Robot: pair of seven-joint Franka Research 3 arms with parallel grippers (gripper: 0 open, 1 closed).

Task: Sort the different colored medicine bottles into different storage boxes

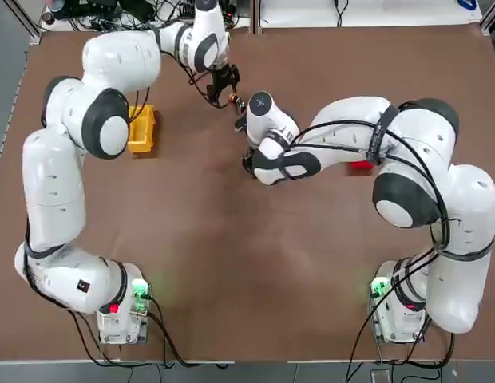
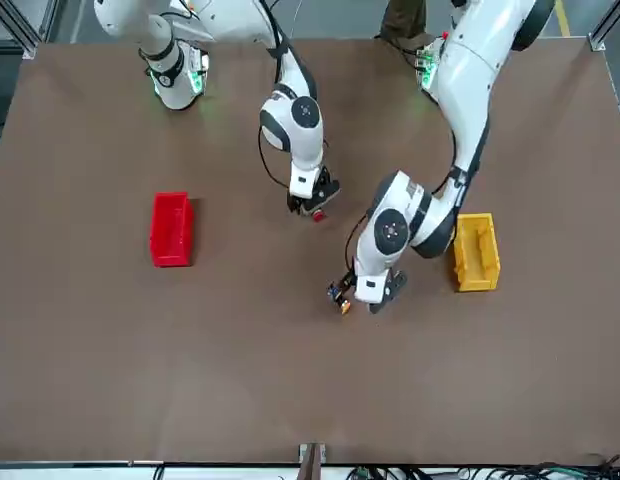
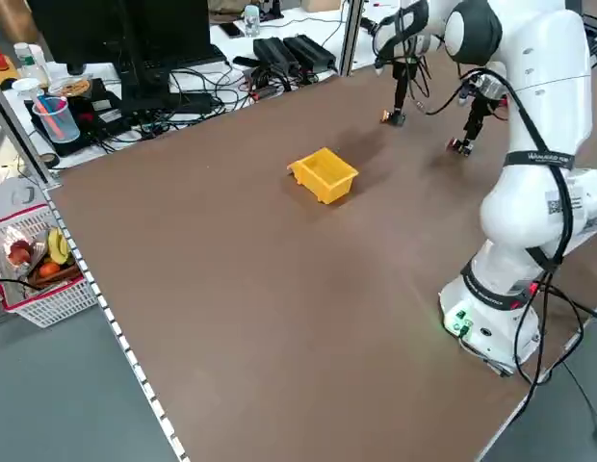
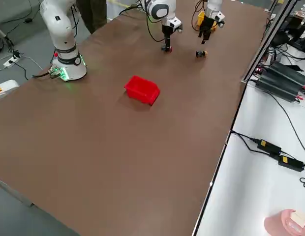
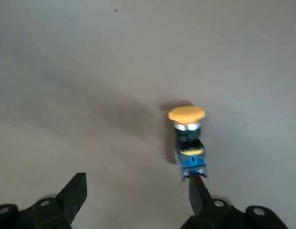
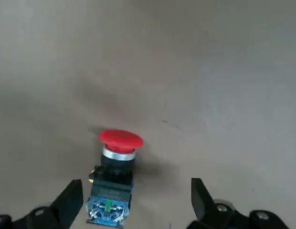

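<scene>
My left tool (image 5: pixel 137 188) gaped above the domed yellow-topped bottle (image 5: pixel 189 140); my right tool (image 6: pixel 137 191), spread wide, straddled the glossy red-capped bottle (image 6: pixel 114 176).

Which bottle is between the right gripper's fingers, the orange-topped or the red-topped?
The red-topped bottle; the orange-topped one lies by the left gripper.

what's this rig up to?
Two arms are sorting small bottles by colour. The left gripper is open above the yellow-topped bottle, the right gripper open around the red-topped one. Both bottles lie on the table, outside the yellow box and red box.
</scene>
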